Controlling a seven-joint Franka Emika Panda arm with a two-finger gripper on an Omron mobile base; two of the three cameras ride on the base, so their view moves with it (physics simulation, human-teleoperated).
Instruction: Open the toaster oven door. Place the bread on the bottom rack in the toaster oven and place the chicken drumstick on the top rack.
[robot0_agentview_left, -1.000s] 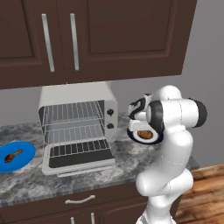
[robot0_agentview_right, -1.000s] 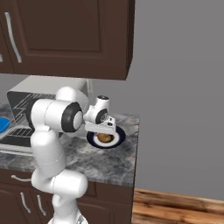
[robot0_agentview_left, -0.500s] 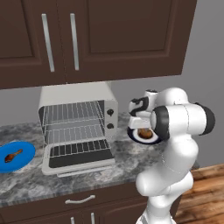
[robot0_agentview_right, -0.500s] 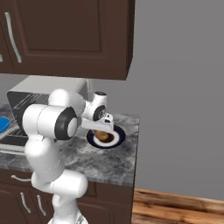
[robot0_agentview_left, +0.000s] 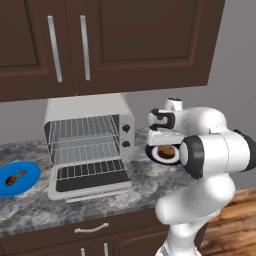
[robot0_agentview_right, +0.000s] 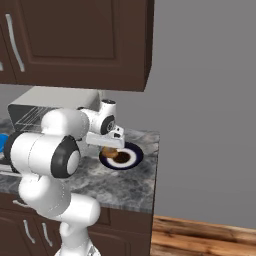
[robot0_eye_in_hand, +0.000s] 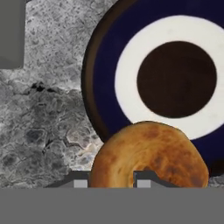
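A: What is on the left?
B: A chicken drumstick on a blue plate, then the toaster oven, door down.
A: And right?
B: The tool grips the bread above a dark plate on the countertop.

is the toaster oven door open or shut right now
Open. The toaster oven door is folded down flat in front of the toaster oven, and the top rack and bottom rack show uncovered inside.

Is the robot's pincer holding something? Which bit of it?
Yes. The pincer grips the small round golden-brown bread by its left side, above the dark blue and white plate.
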